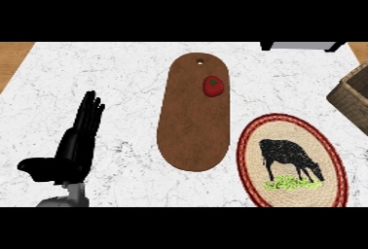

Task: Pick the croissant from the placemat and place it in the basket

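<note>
Left hand, 8 o'clock: fingers straight, pressed together, holding nothing. Right hand out of view. Cow placemat, 4 o'clock: no croissant on it, none visible anywhere. Basket corner, 3 o'clock; placement unconfirmed.

I see a white marbled surface carrying a long brown board at its middle. An oval cow-printed placemat lies just beside it at right, and a wicker basket sits at the right edge.

One board, one tomato, one placemat, one basket
</note>
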You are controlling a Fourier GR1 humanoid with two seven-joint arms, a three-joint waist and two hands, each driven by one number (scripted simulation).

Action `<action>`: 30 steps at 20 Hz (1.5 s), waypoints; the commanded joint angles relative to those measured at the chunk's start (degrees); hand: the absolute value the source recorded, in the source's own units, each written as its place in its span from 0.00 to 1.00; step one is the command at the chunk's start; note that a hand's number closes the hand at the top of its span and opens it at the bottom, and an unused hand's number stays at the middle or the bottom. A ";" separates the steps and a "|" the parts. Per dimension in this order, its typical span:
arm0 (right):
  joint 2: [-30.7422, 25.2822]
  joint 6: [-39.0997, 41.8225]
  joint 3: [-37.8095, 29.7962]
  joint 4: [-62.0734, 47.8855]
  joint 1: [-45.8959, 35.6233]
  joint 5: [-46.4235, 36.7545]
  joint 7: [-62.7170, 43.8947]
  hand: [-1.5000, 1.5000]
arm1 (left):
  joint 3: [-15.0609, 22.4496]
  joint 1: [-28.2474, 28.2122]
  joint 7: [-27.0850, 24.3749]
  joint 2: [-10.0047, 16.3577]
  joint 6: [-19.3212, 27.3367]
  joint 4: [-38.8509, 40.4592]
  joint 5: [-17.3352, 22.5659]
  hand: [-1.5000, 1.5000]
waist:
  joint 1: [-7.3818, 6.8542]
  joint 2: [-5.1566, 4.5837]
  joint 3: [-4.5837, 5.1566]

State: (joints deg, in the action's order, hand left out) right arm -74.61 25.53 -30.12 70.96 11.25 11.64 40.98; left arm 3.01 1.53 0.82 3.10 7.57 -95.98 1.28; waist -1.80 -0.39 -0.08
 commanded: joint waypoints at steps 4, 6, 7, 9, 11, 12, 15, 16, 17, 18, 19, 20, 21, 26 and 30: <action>2.49 -2.04 11.05 -7.77 -9.03 -10.21 10.86 1.00 | 0.39 -0.13 4.11 0.72 0.02 -3.75 -0.35 0.50 | 0.07 0.09 -0.03; 2.49 -3.51 14.63 -13.44 -14.61 -12.67 10.94 1.00 | 0.04 0.97 2.57 0.41 0.75 -3.50 -0.94 0.50 | -0.94 -0.15 -0.07; 2.86 -4.11 15.89 -14.41 -16.29 -14.07 11.77 1.00 | -3.05 1.90 0.90 2.51 -2.36 0.35 2.09 0.50 | -0.74 -0.22 -0.03; 3.07 -2.48 17.53 -16.92 -19.65 -15.14 11.77 1.00 | 0.39 -1.76 -0.09 0.26 -1.39 -1.42 0.11 0.50 | -0.29 -0.03 0.00; 4.58 -2.76 19.87 -17.59 -23.69 -16.02 9.99 1.00 | -2.49 3.54 3.72 2.03 -1.77 -0.17 1.80 0.50 | -0.47 -0.13 -0.01; 3.45 0.66 19.16 -18.24 -24.22 -14.73 9.25 1.00 | 0.17 -2.39 -0.78 -0.22 -1.30 -1.06 0.33 0.50 | -0.07 0.06 0.03; 4.89 -0.41 21.64 -24.55 -29.88 -17.99 11.84 1.00 | -1.55 0.24 -1.60 0.80 -2.10 1.24 0.97 0.50 | -0.54 -0.17 0.00; 8.78 -4.49 22.76 -25.62 -28.29 -19.95 13.82 1.00 | -1.01 -1.96 -0.68 0.58 -1.99 -0.15 0.95 0.50 | -0.13 -0.03 -0.01; 6.47 -2.24 21.82 -29.18 -28.78 -19.71 17.10 1.00 | 0.88 0.09 3.51 -0.55 0.79 -4.09 -1.23 0.50 | -0.18 -0.02 -0.07; 6.89 -1.93 22.72 -30.25 -30.82 -20.71 16.33 1.00 | -1.81 0.73 1.45 0.63 -1.16 -0.33 1.07 0.50 | 0.05 -0.05 -0.02; 8.33 -2.20 23.85 -31.05 -33.74 -20.95 13.47 1.00 | -0.74 -1.60 -0.49 1.42 -2.65 -1.89 0.60 0.50 | -0.74 -0.15 -0.03; 9.44 -2.90 24.23 -29.64 -30.72 -21.29 16.36 1.00 | -0.15 0.84 0.31 -0.45 0.08 0.29 -1.20 0.50 | 0.55 0.04 -0.01; 7.60 -0.70 24.36 -33.58 -36.05 -21.92 14.62 1.00 | -1.45 0.34 -1.38 0.07 -1.14 1.79 0.23 0.50 | -0.32 -0.18 -0.02; 10.61 -4.07 25.32 -42.99 -40.25 -25.45 14.74 1.00 | 1.46 1.01 -0.60 -2.15 1.05 1.80 -2.77 0.50 | 0.02 -0.15 -0.05; 9.56 -3.70 27.69 -45.16 -43.71 -28.81 18.56 0.00 | -1.83 0.66 -2.26 0.30 -1.95 3.06 0.41 0.50 | -0.53 -0.36 -0.09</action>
State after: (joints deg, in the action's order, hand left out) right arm -64.58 17.36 -3.58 30.37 -29.16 -14.77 51.98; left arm 1.97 2.19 -0.07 2.84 6.51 -94.52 1.22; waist -2.00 -0.57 -0.13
